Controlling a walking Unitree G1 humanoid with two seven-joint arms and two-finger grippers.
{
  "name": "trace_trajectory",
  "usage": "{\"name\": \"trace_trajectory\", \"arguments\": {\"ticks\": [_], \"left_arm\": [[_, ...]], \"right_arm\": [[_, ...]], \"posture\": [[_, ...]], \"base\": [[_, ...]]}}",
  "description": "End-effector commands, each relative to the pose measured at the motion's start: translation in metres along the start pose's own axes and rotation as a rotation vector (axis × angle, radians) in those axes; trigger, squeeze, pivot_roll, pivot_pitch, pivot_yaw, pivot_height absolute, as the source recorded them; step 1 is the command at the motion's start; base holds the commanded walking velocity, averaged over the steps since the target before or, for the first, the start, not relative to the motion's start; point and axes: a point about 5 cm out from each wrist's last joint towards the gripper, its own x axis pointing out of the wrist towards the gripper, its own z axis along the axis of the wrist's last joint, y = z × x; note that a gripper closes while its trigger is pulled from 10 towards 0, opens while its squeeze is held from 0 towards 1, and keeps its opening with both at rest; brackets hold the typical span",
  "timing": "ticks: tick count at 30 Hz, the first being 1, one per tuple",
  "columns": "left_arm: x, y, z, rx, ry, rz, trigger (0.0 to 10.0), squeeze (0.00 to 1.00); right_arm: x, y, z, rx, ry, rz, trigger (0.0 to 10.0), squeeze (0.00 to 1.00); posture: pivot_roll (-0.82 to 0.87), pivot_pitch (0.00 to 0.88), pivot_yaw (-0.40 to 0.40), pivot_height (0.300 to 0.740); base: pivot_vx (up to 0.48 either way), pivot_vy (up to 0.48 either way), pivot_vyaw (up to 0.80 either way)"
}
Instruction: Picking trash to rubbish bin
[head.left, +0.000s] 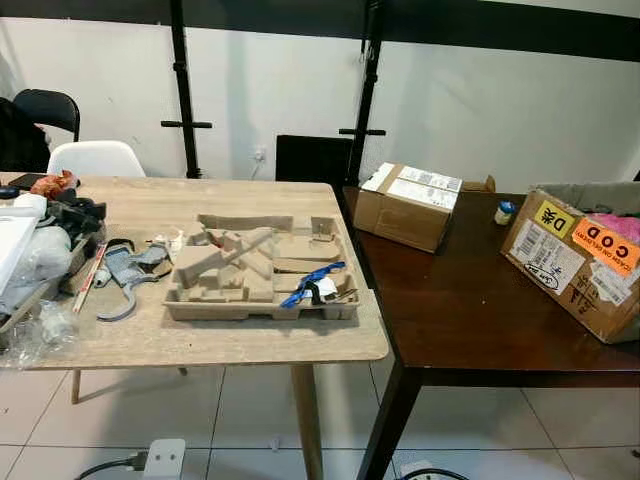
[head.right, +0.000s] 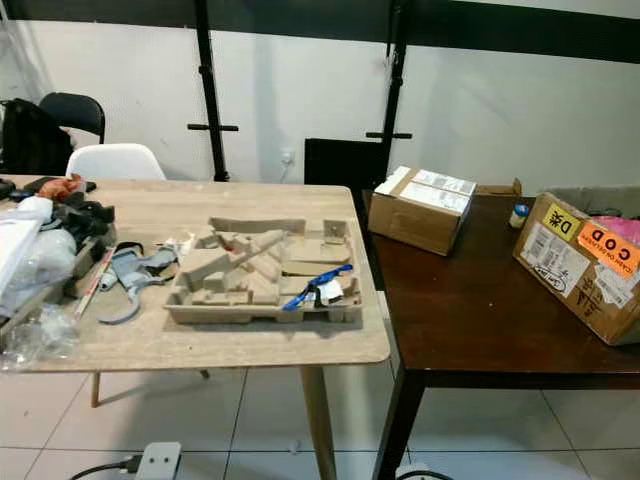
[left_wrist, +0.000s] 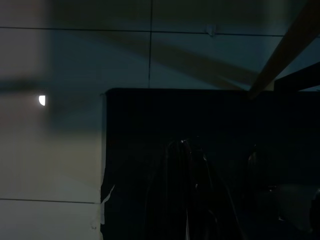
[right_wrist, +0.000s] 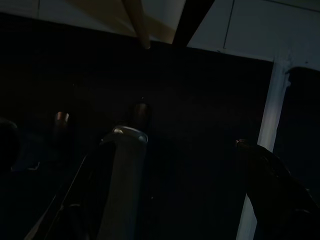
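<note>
Beige moulded-pulp packaging tray (head.left: 262, 275) is lying flat near the front edge of a light wooden table (head.left: 200, 345), its compartments holding loose pulp pieces, one blue strap (head.left: 312, 281) and a small white tag. Just beside it, toward the robot's left, a grey plastic bracket (head.left: 128, 275) is resting on the tabletop, and farther left a heap of clear plastic bags (head.left: 35, 290) and dark clutter is crowding the table's edge. One dark brown table (head.left: 470, 320) is standing against the wooden one on the robot's right, carrying two cardboard boxes: one (head.left: 410, 205) with white labels near the back, one (head.left: 575, 260) with yellow and orange stickers at the far right. One small bottle (head.left: 505, 212) is sitting between them. One white chair (head.left: 95, 158) and one black chair (head.left: 47, 108) are standing behind the wooden table.

Both wrist views are looking dimly at tiled floor and table legs. The left gripper (left_wrist: 187, 200) and right gripper (right_wrist: 190, 190) are hanging in shade; I cannot tell whether either one's fingers are parted or closed.
</note>
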Motion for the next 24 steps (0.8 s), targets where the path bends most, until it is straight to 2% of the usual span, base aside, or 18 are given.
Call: {"name": "trace_trajectory", "arguments": {"ticks": [1, 3, 6, 9, 14, 24], "left_arm": [[-0.0015, 0.0048, -0.0042, 0.027, 0.020, 0.005, 10.0, 0.00], [-0.0015, 0.0047, -0.0040, 0.042, 0.022, -0.005, 10.0, 0.00], [-0.0014, 0.0037, -0.0043, 0.081, 0.030, -0.021, 10.0, 0.00], [-0.0013, 0.0054, -0.0024, 0.025, 0.010, 0.014, 10.0, 0.00], [-0.0007, 0.0044, -0.0020, 0.069, 0.022, 0.016, 10.0, 0.00], [-0.0007, 0.0020, -0.0007, 0.048, -0.004, 0.009, 10.0, 0.00]], "right_arm": [[-0.0005, 0.0008, -0.0057, -0.017, 0.018, -0.003, 10.0, 0.00], [-0.0003, 0.0025, -0.0058, -0.016, 0.018, 0.000, 10.0, 0.00], [0.0000, 0.0035, -0.0049, -0.015, 0.016, 0.002, 10.0, 0.00], [0.0005, 0.0046, -0.0025, -0.013, 0.012, 0.004, 10.0, 0.00], [0.0008, 0.0038, 0.0022, -0.013, -0.007, 0.005, 10.0, 0.00], [0.0005, 0.0015, 0.0023, -0.028, -0.007, 0.002, 10.0, 0.00]], "posture": [[0.11, 0.000, -0.052, 0.740], [0.11, 0.000, -0.051, 0.740], [0.11, 0.000, -0.050, 0.740], [0.10, 0.000, -0.048, 0.740], [0.10, 0.000, -0.050, 0.740], [0.10, 0.000, -0.050, 0.740]], "base": [[0.000, 0.000, 0.00], [0.000, 0.000, 0.00], [0.000, -0.480, 0.00], [0.000, -0.392, 0.00], [0.000, 0.000, 0.00], [0.000, 0.000, 0.00]]}}
